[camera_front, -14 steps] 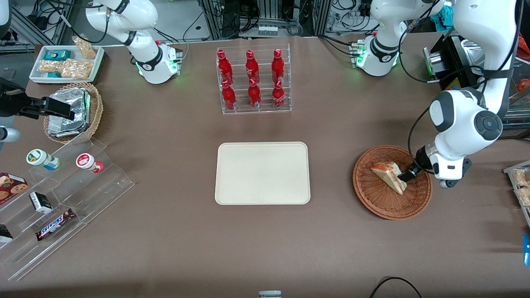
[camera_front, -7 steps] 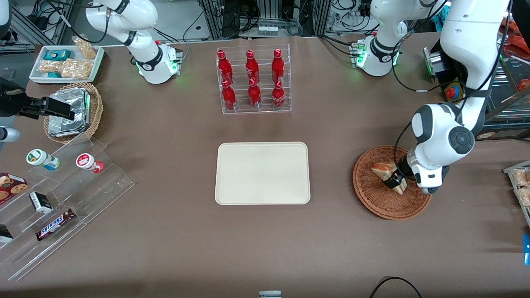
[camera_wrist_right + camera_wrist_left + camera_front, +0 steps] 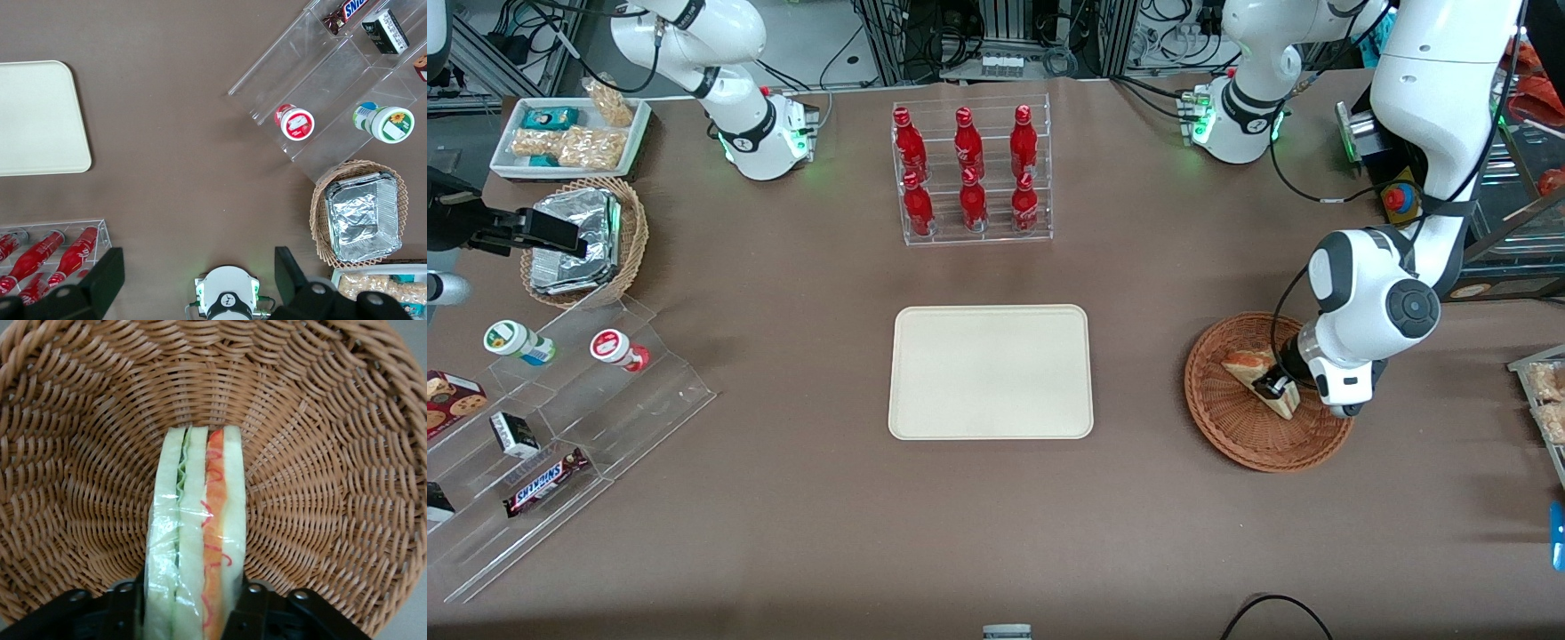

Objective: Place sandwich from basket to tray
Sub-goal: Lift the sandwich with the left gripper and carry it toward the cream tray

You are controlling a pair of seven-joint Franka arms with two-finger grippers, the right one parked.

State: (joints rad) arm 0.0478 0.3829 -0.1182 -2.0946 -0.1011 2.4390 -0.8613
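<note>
Left wrist view: the gripper (image 3: 190, 603) straddles the sandwich (image 3: 195, 533), one finger against each bread face, apparently closed on the wedge, which stands on edge in the basket (image 3: 333, 487). The tray (image 3: 991, 372) lies empty toward the middle of the surface. Best to squeeze gently, lift straight up over the wicker rim, then carry it across level.

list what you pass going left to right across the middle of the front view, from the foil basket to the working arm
tan basket of foil packets → clear tiered rack → tray → basket → sandwich → end effector, down in the basket with its fingers either side of the sandwich
</note>
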